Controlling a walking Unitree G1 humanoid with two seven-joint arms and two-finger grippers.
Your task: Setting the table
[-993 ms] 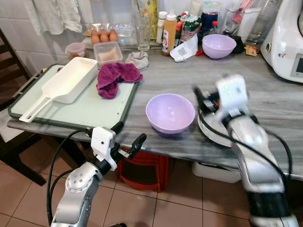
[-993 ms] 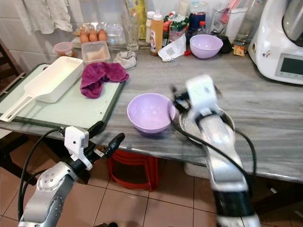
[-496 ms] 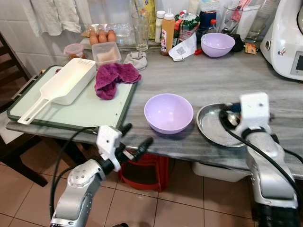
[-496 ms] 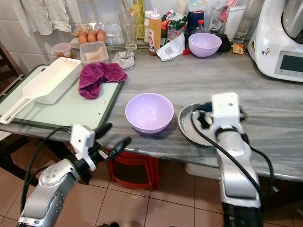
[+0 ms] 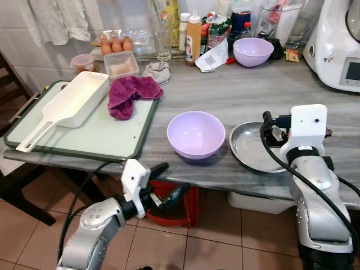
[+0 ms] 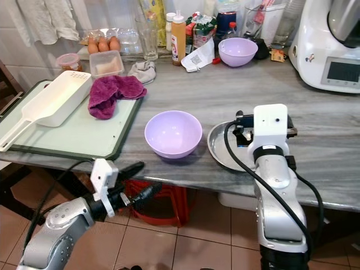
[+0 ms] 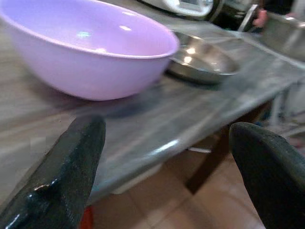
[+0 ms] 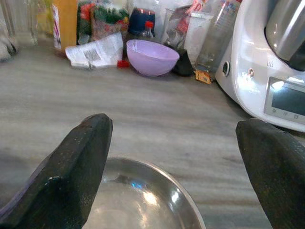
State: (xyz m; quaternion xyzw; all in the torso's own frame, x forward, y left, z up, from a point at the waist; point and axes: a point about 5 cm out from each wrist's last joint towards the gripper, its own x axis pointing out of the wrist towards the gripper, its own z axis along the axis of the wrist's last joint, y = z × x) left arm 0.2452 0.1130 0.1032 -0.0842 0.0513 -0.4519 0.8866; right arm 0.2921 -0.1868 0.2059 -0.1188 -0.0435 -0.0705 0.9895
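Observation:
A lilac bowl (image 5: 196,133) stands near the front edge of the grey counter (image 5: 225,93). A shallow steel plate (image 5: 253,149) lies right beside it. A second lilac bowl (image 5: 253,52) sits at the back among bottles. My right gripper (image 5: 274,130) hovers open over the right rim of the steel plate (image 8: 143,200), with nothing between its fingers (image 8: 71,176). My left gripper (image 5: 169,181) is open in front of the counter's front edge, pointing toward the near bowl (image 7: 90,52) and holding nothing.
A green-rimmed board (image 5: 84,132) on the left carries a white slotted scoop (image 5: 73,101) and a magenta cloth (image 5: 130,93). Eggs (image 5: 115,45), a glass (image 5: 162,36) and bottles line the back. A white appliance (image 5: 337,45) stands at the right. A red stool (image 5: 180,199) sits under the counter.
My right arm swung from the plate's left side, next to the bowl, to its right rim and steadied. My left gripper slid right and lower in front of the counter edge.

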